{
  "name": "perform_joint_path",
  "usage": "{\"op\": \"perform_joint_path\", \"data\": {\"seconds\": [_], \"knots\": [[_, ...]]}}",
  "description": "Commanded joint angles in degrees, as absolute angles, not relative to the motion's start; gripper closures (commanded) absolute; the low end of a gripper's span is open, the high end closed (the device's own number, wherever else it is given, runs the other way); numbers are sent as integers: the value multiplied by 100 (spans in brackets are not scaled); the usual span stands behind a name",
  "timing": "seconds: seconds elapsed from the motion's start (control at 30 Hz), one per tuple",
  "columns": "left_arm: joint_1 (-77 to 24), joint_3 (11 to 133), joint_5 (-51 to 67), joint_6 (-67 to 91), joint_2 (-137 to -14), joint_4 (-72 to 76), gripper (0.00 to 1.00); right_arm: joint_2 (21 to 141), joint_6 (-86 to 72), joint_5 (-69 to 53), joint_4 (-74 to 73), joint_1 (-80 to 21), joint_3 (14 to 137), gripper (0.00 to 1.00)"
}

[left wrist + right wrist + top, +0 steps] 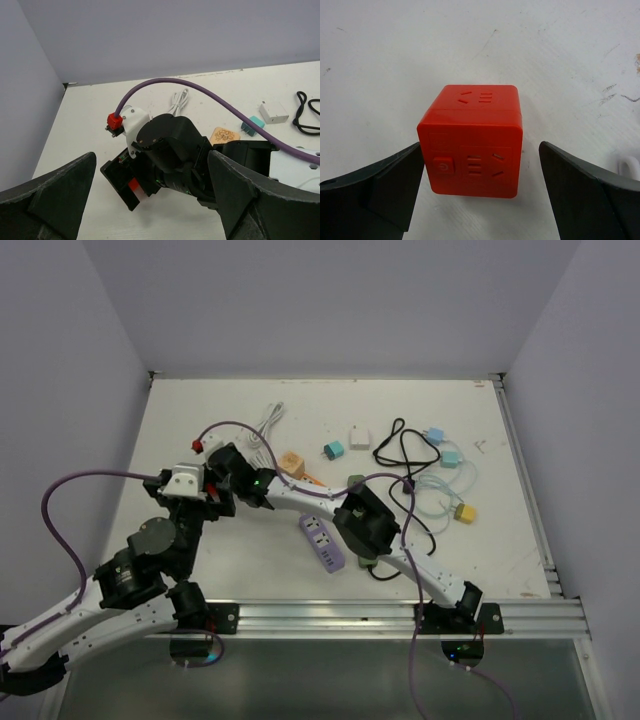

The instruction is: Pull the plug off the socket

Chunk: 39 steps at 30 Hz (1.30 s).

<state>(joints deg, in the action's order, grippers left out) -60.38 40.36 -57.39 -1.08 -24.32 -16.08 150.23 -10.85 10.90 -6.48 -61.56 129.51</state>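
The red cube socket [470, 142] sits flat on the white table [480, 550], which is scuffed and a bit marked up close. In the overhead view that spot is on the left half of the table, mostly hidden under the left arm's gripper. Plain pale lilac-grey walls [320, 300] box the table in on three sides.

Counting: one red cube, one purple power strip [322, 542] near the middle, and six loose little plugs/adapters that I can make out. They are an orange one [291, 462], two teal [333, 450] [451, 457], one white [360, 436], one blue [434, 435] and one yellow [465, 512]. There's also a black cable [405, 450] and a bundled white cable [265, 425].

The right gripper [480, 165] is spread wide with the cube between its fingers. The one on the left of its wrist view [390, 185] looks right up against the cube's side, though I can't swear it touches, and the other finger [580, 195] is clearly off it. So nothing is gripped. The left gripper [151, 165] is spread wide too and holds nothing - it hangs just above the right arm's wrist.
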Motion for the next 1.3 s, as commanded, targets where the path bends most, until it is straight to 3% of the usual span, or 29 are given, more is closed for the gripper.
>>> {"op": "perform_joint_path", "data": {"seconds": [0.0, 0.43, 0.57, 0.67, 0.97, 1.27], "knots": [[-6021, 4078, -5617, -44, -2417, -1573, 2, 14327, -1011, 845, -492, -6091, 12824, 1], [-6021, 4526, -5186, 474, -2470, -1652, 2, 12053, -1073, -308, -1203, -5494, 11674, 2], [-6021, 4307, -5089, 711, -2505, -1521, 2, 11234, -1099, -606, -1353, -4906, 10760, 19], [-6021, 4070, -4844, 896, -2566, -1328, 2, 10838, -889, -405, -1519, -4632, 10135, 23], [-6021, 3332, -4307, 1810, -2777, -897, 3, 11407, 439, 518, -2874, -4605, 10230, 11], [-6021, 2769, -3973, 2276, -3006, -615, 4, 12146, 518, 377, -2874, -4606, 10362, 9]]}}
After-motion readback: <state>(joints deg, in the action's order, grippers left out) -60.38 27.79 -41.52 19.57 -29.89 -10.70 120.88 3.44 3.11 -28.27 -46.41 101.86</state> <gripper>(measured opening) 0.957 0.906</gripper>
